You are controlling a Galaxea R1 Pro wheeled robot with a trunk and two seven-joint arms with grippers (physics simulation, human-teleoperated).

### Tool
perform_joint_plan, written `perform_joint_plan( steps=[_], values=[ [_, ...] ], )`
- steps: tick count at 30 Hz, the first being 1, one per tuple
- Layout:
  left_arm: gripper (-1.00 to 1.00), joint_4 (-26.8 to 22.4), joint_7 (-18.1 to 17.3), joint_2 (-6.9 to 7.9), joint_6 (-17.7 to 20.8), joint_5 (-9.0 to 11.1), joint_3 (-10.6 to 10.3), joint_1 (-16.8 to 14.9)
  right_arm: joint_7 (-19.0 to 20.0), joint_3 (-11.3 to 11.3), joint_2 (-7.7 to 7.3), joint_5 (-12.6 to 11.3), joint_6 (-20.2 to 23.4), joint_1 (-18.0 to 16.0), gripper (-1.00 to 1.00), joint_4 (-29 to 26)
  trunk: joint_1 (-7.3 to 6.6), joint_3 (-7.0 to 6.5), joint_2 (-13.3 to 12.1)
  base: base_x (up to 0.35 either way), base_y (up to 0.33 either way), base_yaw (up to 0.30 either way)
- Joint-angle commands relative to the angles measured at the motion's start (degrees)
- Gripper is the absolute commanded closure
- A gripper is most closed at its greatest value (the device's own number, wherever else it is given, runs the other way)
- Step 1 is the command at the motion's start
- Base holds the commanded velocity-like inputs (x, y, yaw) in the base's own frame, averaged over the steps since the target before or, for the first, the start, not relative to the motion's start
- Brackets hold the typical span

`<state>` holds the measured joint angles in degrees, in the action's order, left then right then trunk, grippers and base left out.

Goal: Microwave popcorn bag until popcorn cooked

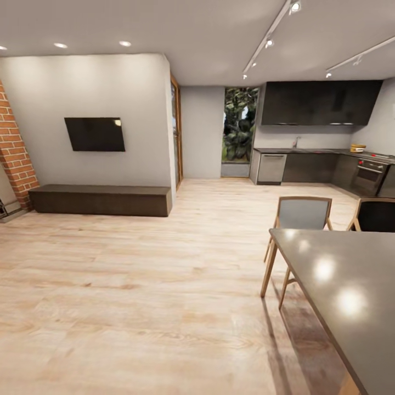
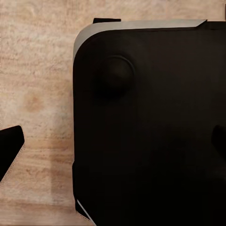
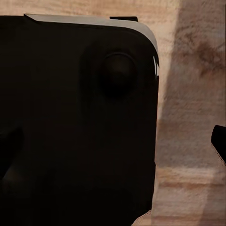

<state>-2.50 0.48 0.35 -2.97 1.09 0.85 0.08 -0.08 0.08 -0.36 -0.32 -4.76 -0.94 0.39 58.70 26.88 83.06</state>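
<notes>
Nearest to us: dark grey glossy rectangular table top (image 1: pixel 351 296) on pale wooden legs, at the lower right of the head view, with ceiling lights mirrored in it.
Chairs: two wooden-framed chairs sit just beyond that table, one with a grey back (image 1: pixel 302 213), one with a black back (image 1: pixel 377 215).
Countertop: the long dark kitchen countertop (image 1: pixel 307 150) runs along the far right wall, well apart from us, over dark cabinet fronts.
Popcorn bag and microwave: we cannot make out either at this distance; a small yellowish item (image 1: pixel 357 147) stands on the counter, too small to identify.
Oven: a dark steel oven with knobs (image 1: pixel 370 175) is built in at the right end of the kitchen run.
Wall cabinets: a block of dark upper cabinets (image 1: pixel 321 102) hangs above the counter.
Floor: a light wood plank floor (image 1: pixel 137 285) spreads between us and the kitchen.
Living side: a black flat screen (image 1: pixel 95 134) is mounted on the grey wall above a long low dark bench (image 1: pixel 101 199); a red brick column (image 1: pixel 13 145) stands at the far left.
Arm pose: both wrist cameras look down past a rounded black robot body panel (image 2: pixel 150 127) (image 3: pixel 75 122) onto the wooden floor.
Left jaws: we see two dark tips, one at each side edge, wide apart.
Right jaws: two dark tips, one at each side edge of the frame; wide apart.
</notes>
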Motion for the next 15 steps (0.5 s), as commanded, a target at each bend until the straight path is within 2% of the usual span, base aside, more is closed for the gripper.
perform_joint_plan(
  steps=[1, 15],
  values=[
    [-1.00, 0.0, 0.0, 0.00, -0.1, 0.1, 0.1, 0.0, 0.0, 0.0, -0.03, 0.0, -0.2, 0.0, -1.00, 0.1, 0.03, 0.05, 0.0, 0.320, 0.000, 0.000],
    [-1.00, 0.0, 0.0, 0.00, 0.1, 0.1, 0.0, 0.0, 0.0, -0.2, -0.17, -0.3, -0.3, 0.0, -1.00, 0.1, 0.03, 0.05, 0.0, 0.320, 0.000, 0.000]
  ],
)
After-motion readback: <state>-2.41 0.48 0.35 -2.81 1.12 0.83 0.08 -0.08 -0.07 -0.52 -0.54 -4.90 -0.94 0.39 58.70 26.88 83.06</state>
